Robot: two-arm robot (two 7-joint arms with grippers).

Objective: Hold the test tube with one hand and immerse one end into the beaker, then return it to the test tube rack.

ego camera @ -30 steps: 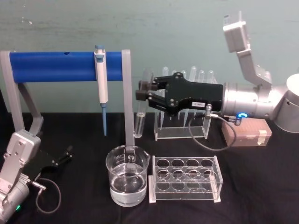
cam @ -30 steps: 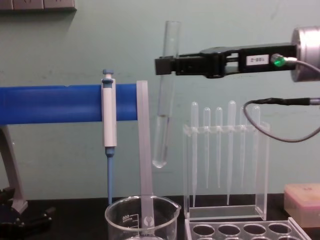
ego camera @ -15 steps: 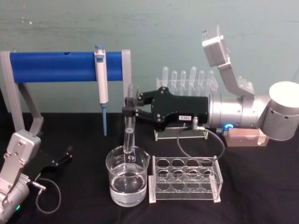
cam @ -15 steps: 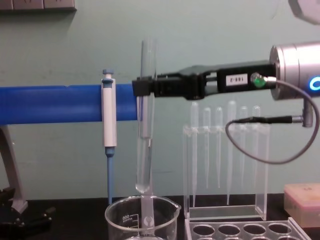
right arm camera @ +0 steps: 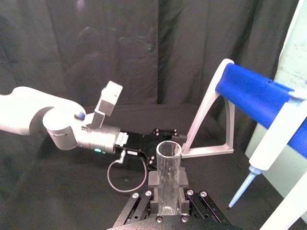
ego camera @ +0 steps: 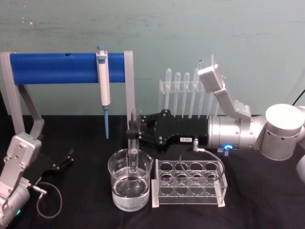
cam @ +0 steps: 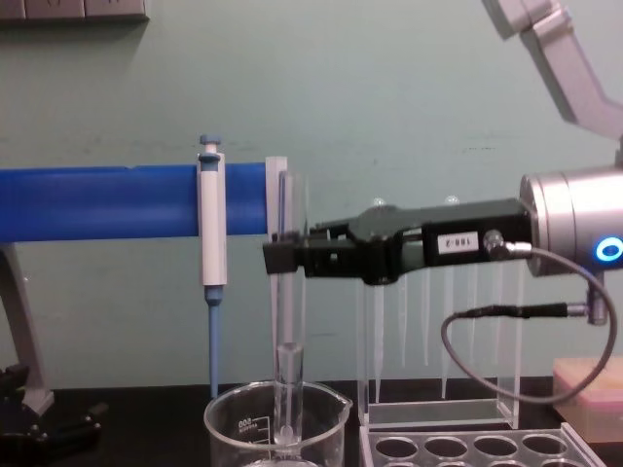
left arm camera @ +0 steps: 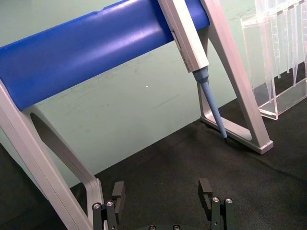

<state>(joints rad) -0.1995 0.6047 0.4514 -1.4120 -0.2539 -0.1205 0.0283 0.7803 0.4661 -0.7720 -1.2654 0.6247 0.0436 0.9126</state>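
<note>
Over the beaker [ego camera: 129, 183] near the front of the desk [ego camera: 267, 191], the right hand [ego camera: 130, 130] pinches the tube [ego camera: 134, 143] upright, just below its open rim. The tube's round end is now down inside the glass wall.

A second ago the tube hung high and tilted, back by the pipettes [ego camera: 183, 90]. Half a second ago its tip was only level with the beaker's lip. The drop since then looks like the dipping step well under way. From where I stand I cannot tell whether the tip has met the water, which lies low in the beaker. A little more descent may be wanted before the dip counts as done.

The rack [ego camera: 188, 196] waits just beside the beaker on the right, close under the arm. The return looks like a short trip: a straight lift clear of the lip, then across.

The left hand [left arm camera: 161, 184] hangs idle above the desk by the foot of the blue stand [ego camera: 66, 67], its fingers spread.
</note>
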